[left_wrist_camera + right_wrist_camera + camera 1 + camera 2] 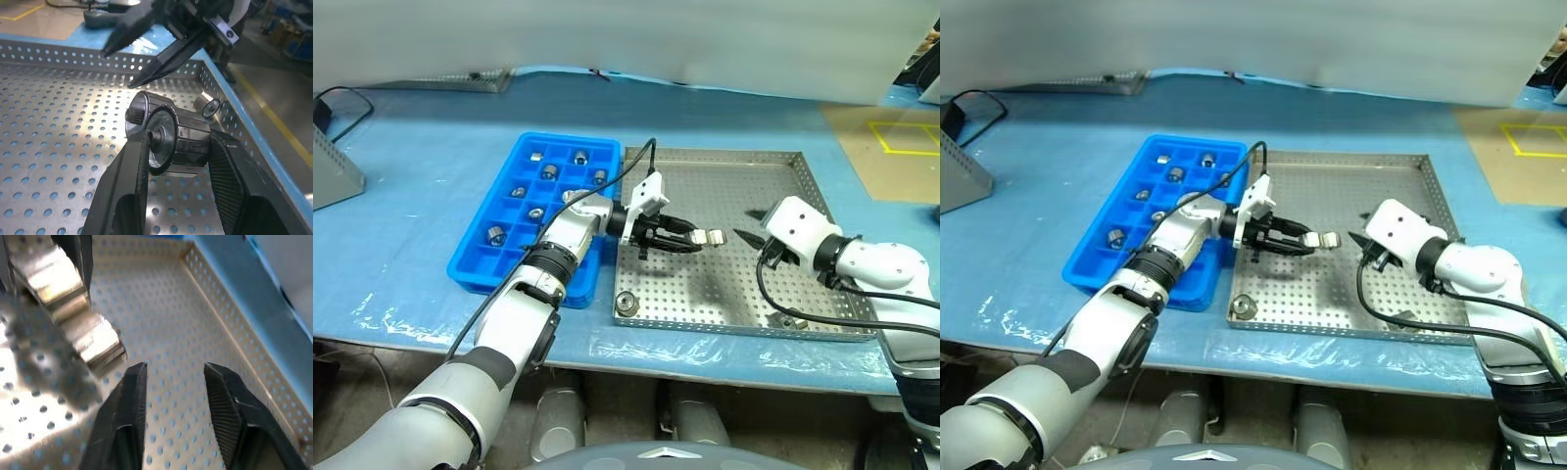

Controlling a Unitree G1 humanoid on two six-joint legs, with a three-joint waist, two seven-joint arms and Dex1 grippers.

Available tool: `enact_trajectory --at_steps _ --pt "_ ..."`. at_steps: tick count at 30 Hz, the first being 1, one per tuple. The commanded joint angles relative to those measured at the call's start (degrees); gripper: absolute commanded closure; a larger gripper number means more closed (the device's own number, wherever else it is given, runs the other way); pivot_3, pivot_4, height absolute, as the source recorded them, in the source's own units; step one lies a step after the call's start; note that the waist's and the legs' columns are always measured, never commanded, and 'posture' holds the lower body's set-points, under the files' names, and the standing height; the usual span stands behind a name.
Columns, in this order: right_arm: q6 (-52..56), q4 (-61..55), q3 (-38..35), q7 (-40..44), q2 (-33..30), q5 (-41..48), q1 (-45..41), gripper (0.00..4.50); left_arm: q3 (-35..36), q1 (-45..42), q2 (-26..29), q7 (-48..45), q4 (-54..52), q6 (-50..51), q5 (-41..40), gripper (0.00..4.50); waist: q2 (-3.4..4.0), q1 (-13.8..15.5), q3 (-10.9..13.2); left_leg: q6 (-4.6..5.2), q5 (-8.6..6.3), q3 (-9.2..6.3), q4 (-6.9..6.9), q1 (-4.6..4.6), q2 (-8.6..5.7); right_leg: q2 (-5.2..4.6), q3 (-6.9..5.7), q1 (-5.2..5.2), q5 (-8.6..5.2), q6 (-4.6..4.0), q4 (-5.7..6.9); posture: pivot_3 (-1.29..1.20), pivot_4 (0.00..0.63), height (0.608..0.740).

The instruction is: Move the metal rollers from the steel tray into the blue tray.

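Facing the workbench from the head camera, you find the large grey perforated steel tray (724, 186) at centre, with the bright blue plastic gridded tray (499, 257) touching its wall at 9 o'clock. The left gripper (697, 238) reaches over the steel tray's middle, pointing toward 3 o'clock, its two black fingers (129, 171) clamped on two shiny silver cylindrical metal rollers (168, 139), which hang above the perforated floor. The right gripper (747, 236) faces it from 3 o'clock, close to the held rollers but apart from them; its fingers (222, 404) are parted with nothing between them. A third metal roller (626, 305) lies on the steel tray floor near the 7 o'clock corner, and a fourth roller (786, 318) lies near the 5 o'clock edge, beside the right arm's cable. In the blue tray, several rollers (549, 171) sit in separate compartments, mostly toward its 12 o'clock end, one per cell.
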Motion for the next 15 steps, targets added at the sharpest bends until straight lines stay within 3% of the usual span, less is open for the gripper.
enact_trajectory --at_steps 1,2,15 --pt "4.03 -4.27 -0.18 1.7 -1.09 3.8 0.29 1.43 1.26 -1.03 0.82 -2.56 -3.38 1.75 -2.34 2.8 0.01 0.0 0.0 0.0 0.0 0.0 0.0 -0.05 -0.03 -0.01 0.0 -0.02 0.0 0.0 -0.03 -0.13 0.15 0.74" --pt "6.18 -5.63 0.11 2.8 -1.85 5.2 0.37 1.08 1.11 -0.99 0.87 -2.69 -3.06 1.55 -2.11 2.8 0.01 0.0 0.0 0.01 -0.01 0.01 0.0 -0.08 -0.05 -0.02 0.0 -0.03 0.0 0.0 -0.06 -0.13 0.15 0.74" --pt "7.98 -8.92 3.97 3.87 -8.61 5.63 0.43 1.08 0.87 -1.47 -1.04 -1.8 -2.0 0.04 -1.45 2.8 -0.01 -0.02 0.01 0.02 -0.02 0.01 -0.03 -0.1 -0.13 -0.1 0.01 -0.02 -0.01 0.03 -0.12 -0.14 0.15 0.74"
